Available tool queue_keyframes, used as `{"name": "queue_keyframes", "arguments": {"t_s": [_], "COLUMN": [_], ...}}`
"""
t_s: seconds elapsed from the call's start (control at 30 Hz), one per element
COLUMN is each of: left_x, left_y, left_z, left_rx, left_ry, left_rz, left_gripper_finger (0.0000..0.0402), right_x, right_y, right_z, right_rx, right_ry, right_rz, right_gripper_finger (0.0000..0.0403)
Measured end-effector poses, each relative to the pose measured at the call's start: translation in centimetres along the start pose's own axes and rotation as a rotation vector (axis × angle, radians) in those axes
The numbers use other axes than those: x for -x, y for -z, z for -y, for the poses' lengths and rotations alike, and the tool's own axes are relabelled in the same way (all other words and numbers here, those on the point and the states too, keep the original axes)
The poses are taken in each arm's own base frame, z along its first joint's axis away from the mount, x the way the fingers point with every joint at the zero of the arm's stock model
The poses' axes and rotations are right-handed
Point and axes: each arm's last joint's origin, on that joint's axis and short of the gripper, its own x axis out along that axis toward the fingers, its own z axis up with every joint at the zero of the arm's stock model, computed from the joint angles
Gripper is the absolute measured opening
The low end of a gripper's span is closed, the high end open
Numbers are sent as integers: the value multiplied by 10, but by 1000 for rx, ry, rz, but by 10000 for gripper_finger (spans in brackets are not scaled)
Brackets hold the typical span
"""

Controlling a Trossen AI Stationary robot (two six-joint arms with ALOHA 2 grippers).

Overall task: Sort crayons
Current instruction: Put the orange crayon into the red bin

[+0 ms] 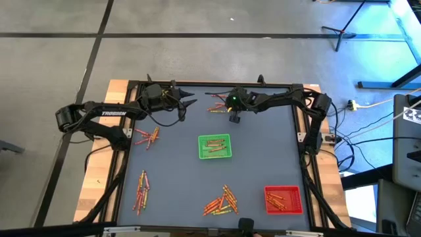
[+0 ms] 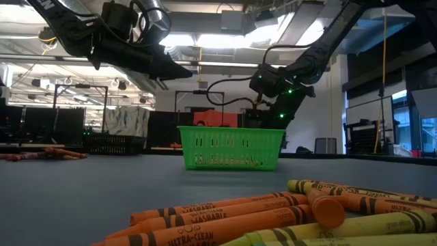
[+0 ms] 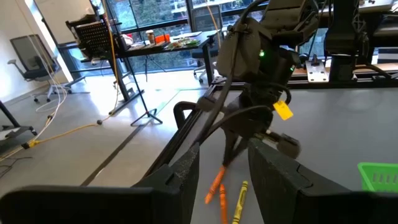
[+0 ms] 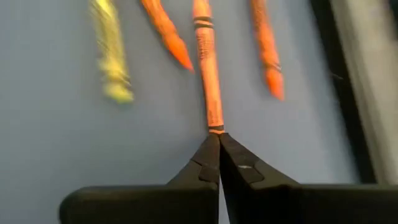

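Step in hand: picking one orange crayon from the small loose group at the far edge of the worktop, beyond the green tray.
Right gripper: it was low over that group, and its fingers were closed together at the near end of the orange crayon, with nothing between them.
Neighbours: a yellow crayon and two more orange ones lay beside it, apart from it.
Left gripper: it waited beyond the green tray too, to the left of the group, above the worktop; its fingers stood apart and held nothing.
Other crayons: more piles lay left of the green tray and on its near side; the green tray already held some.
Red tray: near right of the green tray, with crayons inside.
Next move, as I judge: lifting straight up without dropping the crayon, because the hold is only on the end, then carrying it to the tray for its colour; which tray that is I could not tell.
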Motion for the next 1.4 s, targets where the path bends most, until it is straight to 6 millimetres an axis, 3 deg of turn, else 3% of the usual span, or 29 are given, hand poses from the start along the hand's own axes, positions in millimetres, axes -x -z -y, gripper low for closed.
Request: {"name": "queue_keyframes", "arguments": {"t_s": [0.23, 0.5, 0.6, 0.7, 0.8, 1.0, 1.4], "left_x": [0, 0, -1, -1, -1, -1, -1], "left_y": [0, 0, -1, -1, -1, -1, -2], "left_z": [0, 2, 5, 5, 5, 5, 5], "left_rx": [0, 1, -2, -3, -4, -4, -5], "left_ry": [0, 7, 18, 21, 20, 19, 19], "left_rz": [2, -1, 2, 5, 6, 7, 9], "left_gripper_finger": [121, 121, 121, 121, 121, 121, 121], "right_x": [18, 45, 43, 38, 33, 22, -12], "right_y": [-13, -29, -25, -18, -9, 11, 26], "right_z": [-13, -17, -8, 8, 29, 59, 54], "right_rx": [114, 128, 56, -37, -133, -243, -259], "right_ry": [173, 162, 165, 51, -84, -195, -266], "right_rz": [-26, 81, 75, 112, 161, 198, 153], "right_gripper_finger": [1, 2, 3, 16, 45, 119, 138]}}
